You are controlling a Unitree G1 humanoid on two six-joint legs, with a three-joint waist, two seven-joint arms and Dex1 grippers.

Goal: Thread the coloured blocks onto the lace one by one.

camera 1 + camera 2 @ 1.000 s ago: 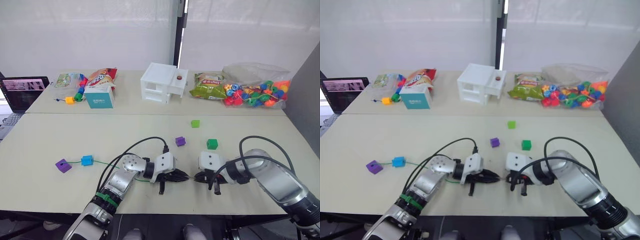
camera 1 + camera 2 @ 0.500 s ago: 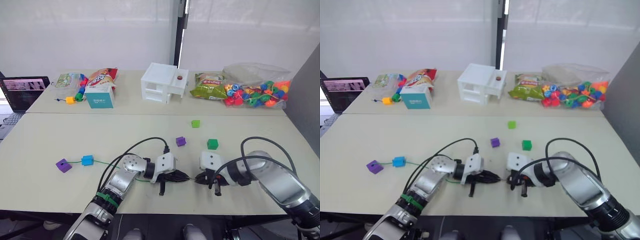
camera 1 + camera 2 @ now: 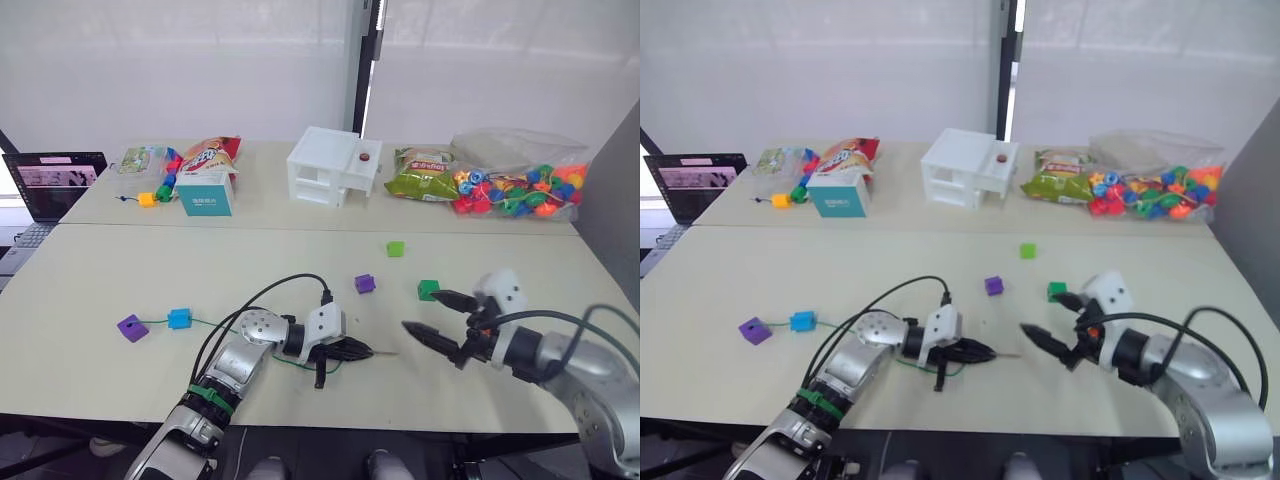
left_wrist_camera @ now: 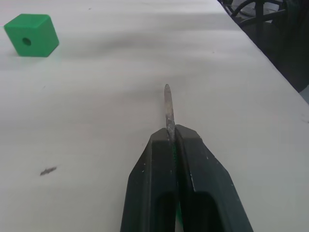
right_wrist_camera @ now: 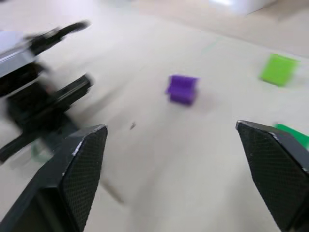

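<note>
Two of five blocks sit on the lace [image 3: 215, 325]: a purple block [image 3: 131, 327] and a blue block [image 3: 180, 318], left of the left gripper [image 3: 362, 350], which pinches the lace's needle tip [image 4: 167, 110]. Three stay loose beyond it: purple [image 3: 365, 284], dark green [image 3: 428, 290], light green [image 3: 395, 248]. The right gripper [image 3: 437, 317] is wide open, empty.

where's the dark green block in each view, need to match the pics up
Left eye view: the dark green block lies just right of the loose purple block.
Right eye view: same spot.
Left wrist view: the holed green cube, off to one side beyond the lace tip.
Right wrist view: probably the green sliver near the light green block.
Shared landmark: the loose purple block, in all but the left wrist view.
</note>
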